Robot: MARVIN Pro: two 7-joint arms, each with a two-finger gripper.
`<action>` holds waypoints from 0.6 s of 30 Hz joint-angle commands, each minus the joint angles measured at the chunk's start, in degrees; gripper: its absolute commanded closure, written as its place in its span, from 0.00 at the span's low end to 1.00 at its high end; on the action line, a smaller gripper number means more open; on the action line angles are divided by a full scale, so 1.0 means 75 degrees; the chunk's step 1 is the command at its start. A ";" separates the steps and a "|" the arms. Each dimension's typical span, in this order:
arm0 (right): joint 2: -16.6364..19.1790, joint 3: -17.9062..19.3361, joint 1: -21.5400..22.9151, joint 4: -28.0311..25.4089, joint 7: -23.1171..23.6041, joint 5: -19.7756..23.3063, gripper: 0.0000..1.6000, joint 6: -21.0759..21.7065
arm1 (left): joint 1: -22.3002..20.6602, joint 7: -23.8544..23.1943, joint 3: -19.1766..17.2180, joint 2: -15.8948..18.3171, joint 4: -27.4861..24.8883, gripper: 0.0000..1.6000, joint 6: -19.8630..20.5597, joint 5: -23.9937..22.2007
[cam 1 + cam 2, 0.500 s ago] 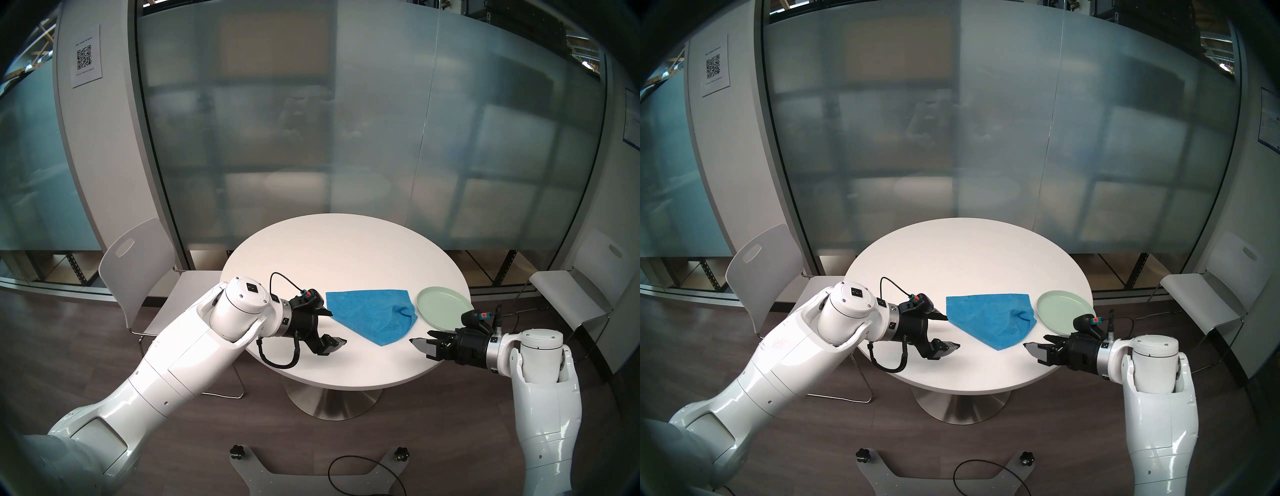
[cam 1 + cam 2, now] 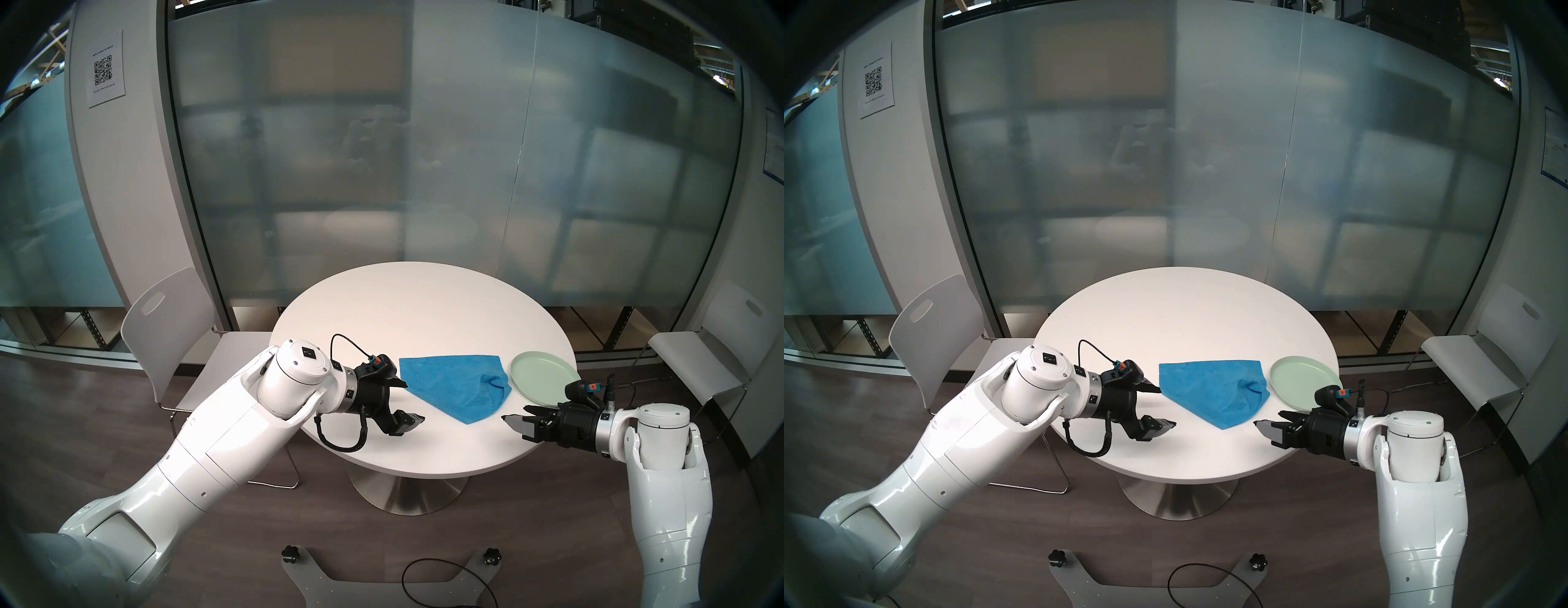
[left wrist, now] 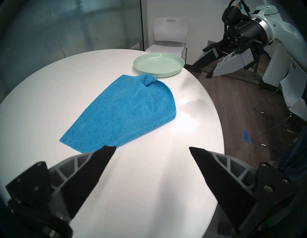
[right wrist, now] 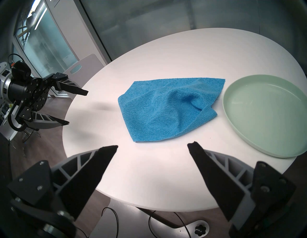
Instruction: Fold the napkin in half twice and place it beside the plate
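Observation:
The bright blue napkin (image 2: pixel 456 384) lies on the round white table (image 2: pixel 424 305), roughly triangular, with one corner curled up on the plate side. It also shows in the left wrist view (image 3: pixel 123 113) and in the right wrist view (image 4: pixel 164 111), where two layers show at its edge. The mint-green plate (image 2: pixel 543 375) sits at the table's right edge, just right of the napkin. My left gripper (image 2: pixel 415 402) is open and empty, one finger close to the napkin's left corner. My right gripper (image 2: pixel 513 412) is open and empty, near the napkin's front tip and in front of the plate.
A white chair (image 2: pixel 169 322) stands left of the table and another (image 2: pixel 712 361) to the right. A frosted glass wall runs behind. A grey base plate with a black cable (image 2: pixel 382 581) lies on the floor in front.

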 commanded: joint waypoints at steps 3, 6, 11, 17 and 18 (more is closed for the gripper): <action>-0.0004 0.0001 0.0054 -0.0112 0.0004 0.0007 0.00 0.0001 | -0.0050 -0.0001 -0.0029 -0.0003 -0.0088 0.00 -0.0003 -0.0002; -0.0007 0.0003 0.0055 -0.0112 0.0008 0.0002 0.00 0.0001 | -0.0050 -0.0001 -0.0029 -0.0003 -0.0088 0.00 -0.0003 -0.0002; -0.0011 0.0006 0.0056 -0.0112 0.0015 -0.0006 0.00 0.0002 | -0.0050 -0.0001 -0.0029 -0.0003 -0.0088 0.00 -0.0003 -0.0002; -0.0017 0.0010 0.0059 -0.0112 0.0023 -0.0017 0.00 0.0002 | -0.0050 -0.0001 -0.0029 -0.0003 -0.0088 0.00 -0.0003 -0.0002; -0.0018 0.0010 0.0059 -0.0112 0.0024 -0.0019 0.00 0.0002 | -0.0050 -0.0001 -0.0029 -0.0003 -0.0088 0.00 -0.0003 -0.0002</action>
